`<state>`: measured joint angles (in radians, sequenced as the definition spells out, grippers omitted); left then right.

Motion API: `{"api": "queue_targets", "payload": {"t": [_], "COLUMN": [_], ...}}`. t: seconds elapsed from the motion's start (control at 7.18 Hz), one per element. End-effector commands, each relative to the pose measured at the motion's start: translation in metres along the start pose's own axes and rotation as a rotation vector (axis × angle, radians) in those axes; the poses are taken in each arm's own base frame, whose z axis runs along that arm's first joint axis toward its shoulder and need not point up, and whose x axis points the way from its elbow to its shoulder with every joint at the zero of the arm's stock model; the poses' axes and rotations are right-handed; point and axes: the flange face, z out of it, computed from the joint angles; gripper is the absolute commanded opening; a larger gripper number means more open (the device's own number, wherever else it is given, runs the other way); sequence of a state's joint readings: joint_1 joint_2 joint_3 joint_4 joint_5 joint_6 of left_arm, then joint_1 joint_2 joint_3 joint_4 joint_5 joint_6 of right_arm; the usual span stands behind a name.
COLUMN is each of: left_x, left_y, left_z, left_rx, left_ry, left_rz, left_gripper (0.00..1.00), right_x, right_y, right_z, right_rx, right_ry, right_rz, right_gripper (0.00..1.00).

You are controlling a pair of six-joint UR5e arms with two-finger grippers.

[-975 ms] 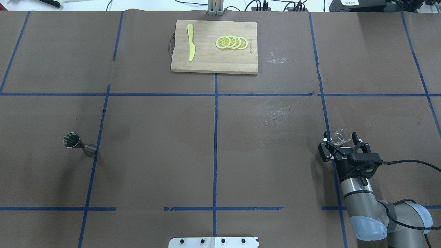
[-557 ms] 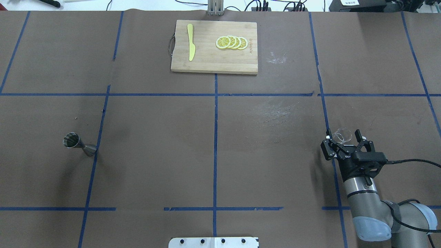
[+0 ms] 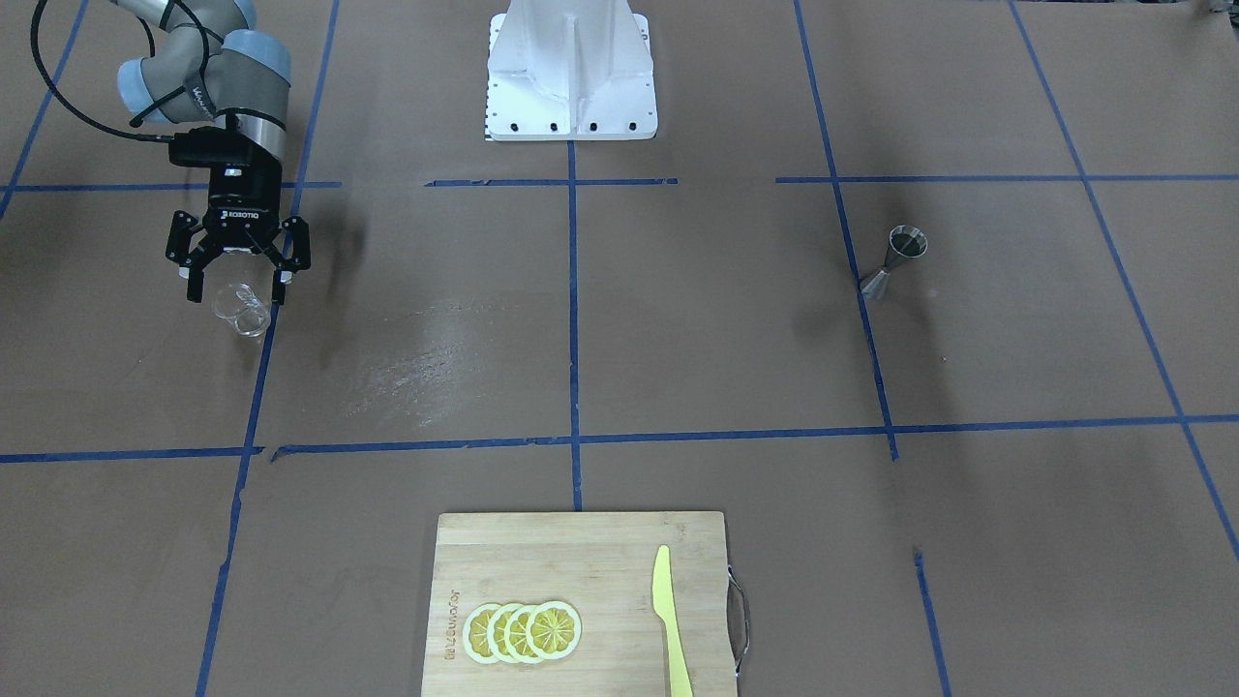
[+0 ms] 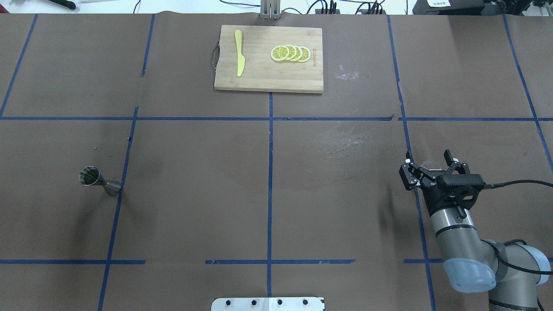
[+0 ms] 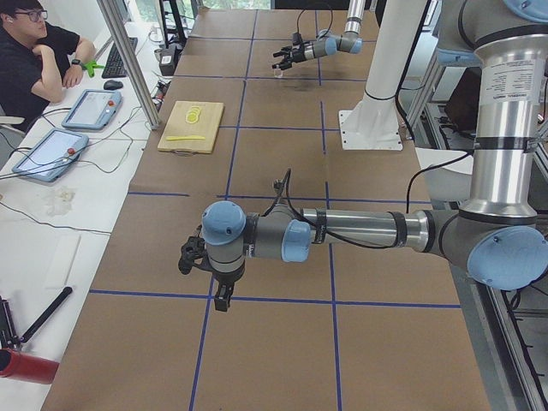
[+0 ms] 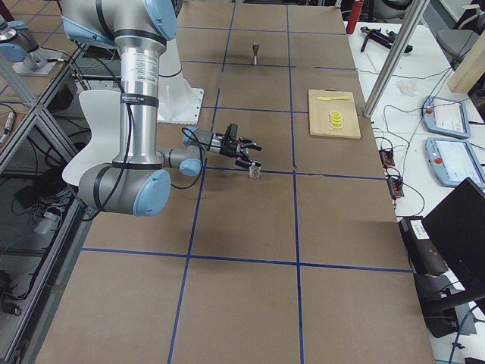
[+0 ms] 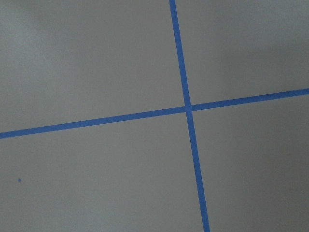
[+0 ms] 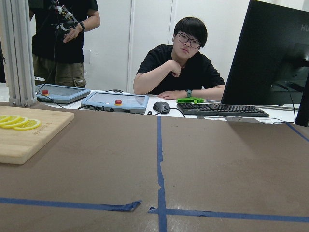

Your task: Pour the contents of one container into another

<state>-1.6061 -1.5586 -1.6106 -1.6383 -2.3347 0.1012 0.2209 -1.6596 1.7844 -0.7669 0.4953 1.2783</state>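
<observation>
The clear glass cup (image 3: 240,310) stands on the brown table just right of a blue tape line, near the robot's right side. My right gripper (image 3: 235,288) is open, its fingers spread on either side of the cup and low over it. In the overhead view the gripper (image 4: 429,166) covers most of the cup (image 4: 427,163). The steel jigger (image 4: 99,181) stands upright far off on the table's left half, also seen from the front (image 3: 896,257). My left gripper (image 5: 222,298) hangs over bare table near a tape crossing; it is open.
A bamboo cutting board (image 4: 259,73) lies at the far middle edge with lemon slices (image 4: 290,53) and a yellow knife (image 4: 239,52) on it. The robot's white base (image 3: 571,68) is at the near middle. One person sits and another stands beyond the far edge.
My right gripper, open throughout, has moved up over the cup, which now shows far less from overhead. The jigger has not moved.
</observation>
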Motion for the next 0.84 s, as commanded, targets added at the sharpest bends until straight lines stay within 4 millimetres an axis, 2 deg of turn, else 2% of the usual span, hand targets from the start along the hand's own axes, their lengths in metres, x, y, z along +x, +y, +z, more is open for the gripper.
{"api": "queue_targets", "payload": {"t": [0.0,0.28,0.42,0.56,0.7], "left_x": [0.0,0.0,0.0,0.0,0.0], "left_y": [0.0,0.0,0.0,0.0,0.0], "left_z": [0.0,0.0,0.0,0.0,0.0], "left_rx": [0.0,0.001,0.001,0.001,0.001], "left_ry": [0.0,0.001,0.001,0.001,0.001], "left_rz": [0.0,0.001,0.001,0.001,0.001], "left_gripper": [1.0,1.0,1.0,1.0,1.0], "right_x": [0.029,0.075,0.106,0.151,0.198], "right_y": [-0.058,-0.097,-0.117,-0.139,-0.154], "right_z": [0.047,0.086,0.1,0.111,0.112], "right_rx": [-0.145,-0.323,-0.428,-0.532,-0.625], "right_ry": [0.012,-0.011,-0.045,-0.088,-0.125], "right_rz": [-0.031,-0.069,-0.11,-0.158,-0.209], "right_gripper": [1.0,1.0,1.0,1.0,1.0]}}
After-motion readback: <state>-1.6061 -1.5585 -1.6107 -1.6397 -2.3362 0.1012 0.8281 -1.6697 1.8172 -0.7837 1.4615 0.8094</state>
